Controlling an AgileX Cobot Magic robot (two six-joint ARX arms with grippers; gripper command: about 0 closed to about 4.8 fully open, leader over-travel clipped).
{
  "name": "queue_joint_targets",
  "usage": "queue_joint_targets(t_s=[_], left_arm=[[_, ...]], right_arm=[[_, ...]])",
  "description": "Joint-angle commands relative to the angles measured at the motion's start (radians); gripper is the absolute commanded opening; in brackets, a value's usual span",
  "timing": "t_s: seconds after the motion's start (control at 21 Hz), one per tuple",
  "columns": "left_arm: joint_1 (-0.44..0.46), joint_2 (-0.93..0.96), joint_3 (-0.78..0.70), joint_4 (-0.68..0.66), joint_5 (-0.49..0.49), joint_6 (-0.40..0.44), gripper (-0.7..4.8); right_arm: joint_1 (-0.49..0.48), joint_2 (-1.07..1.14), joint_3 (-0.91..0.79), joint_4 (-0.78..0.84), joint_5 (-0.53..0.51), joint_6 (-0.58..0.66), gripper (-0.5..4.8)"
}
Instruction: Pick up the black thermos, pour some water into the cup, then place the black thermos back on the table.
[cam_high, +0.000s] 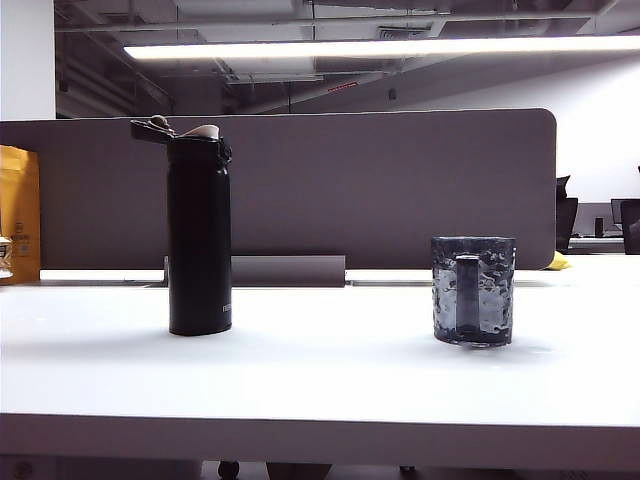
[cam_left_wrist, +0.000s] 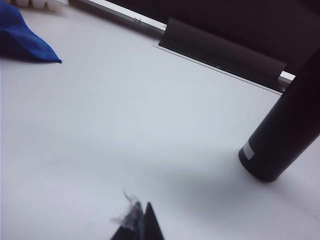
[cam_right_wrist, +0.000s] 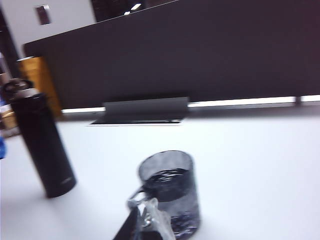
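black thermos (cam_high: 199, 240) upright left of frame on table (cam_high: 320, 380), lid flipped open | cup (cam_high: 473, 290) right, holds water (cam_right_wrist: 167, 176), apart | left gripper (cam_left_wrist: 139, 225), right gripper (cam_right_wrist: 142, 225) closed, empty; pour seemingly done

The exterior view looks level across the wide white table (cam_high: 320, 370) from its near edge; both wrist views look down closer, sharing the tall matte-black thermos (cam_high: 199, 235).

The black thermos (cam_high: 199, 240) on the left looks matt and smooth, with a pale plastic-looking spout (cam_high: 203, 131) — the cup (cam_high: 473, 290) on the right is dark translucent glass, bumpy and glinting. The table (cam_high: 320, 385) is smooth white with a soft sheen; the far partition (cam_high: 400, 190) is dull grey-brown.
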Motion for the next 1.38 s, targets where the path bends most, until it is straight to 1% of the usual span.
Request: queue_joint_targets(t_s=[0.05,0.24,0.29,0.33,0.38,0.52,0.62,1.0,1.1,1.29,1.38], left_arm=[[0.001,0.001,-0.005,-0.003,0.003,0.005,-0.05],[0.001,0.001,-0.005,-0.002,0.004,0.006,-0.05],[0.001,0.001,-0.005,0.001,0.004,0.026,-0.05],[0.001,0.001,-0.005,0.009,0.003,0.067,-0.05],[0.001,0.001,-0.005,0.025,0.000,0.134,-0.05],[0.002,0.001,-0.005,0.058,-0.001,0.275,-0.05],[0.002,0.001,-0.005,0.072,-0.001,0.327,-0.05],[0.002,0.001,-0.003,0.079,0.000,0.334,-0.05],[0.002,0.001,-0.003,0.079,0.000,0.334,-0.05],[0.002,0.001,-0.003,0.079,0.000,0.334,-0.05],[0.002,0.001,-0.003,0.079,0.000,0.334,-0.05]], right_arm=[[-0.035,0.000,-0.005,0.015,-0.001,0.000,0.00],[-0.081,0.000,-0.005,0.016,-0.001,0.000,0.00],[-0.087,0.000,-0.005,0.016,-0.001,0.000,0.00],[-0.094,0.000,-0.005,0.015,0.001,0.000,0.00],[-0.098,0.000,-0.005,0.016,0.001,0.000,0.00],[-0.098,0.000,-0.005,0.016,0.001,0.000,0.00],[-0.096,0.000,-0.005,0.016,-0.001,0.000,0.00],[-0.096,0.000,-0.005,0.014,0.000,0.000,0.00],[-0.097,0.000,-0.005,0.016,0.021,-0.011,0.00],[-0.097,0.000,-0.005,0.013,0.090,-0.109,0.00],[-0.097,0.000,-0.005,0.007,0.104,-0.113,0.00]])
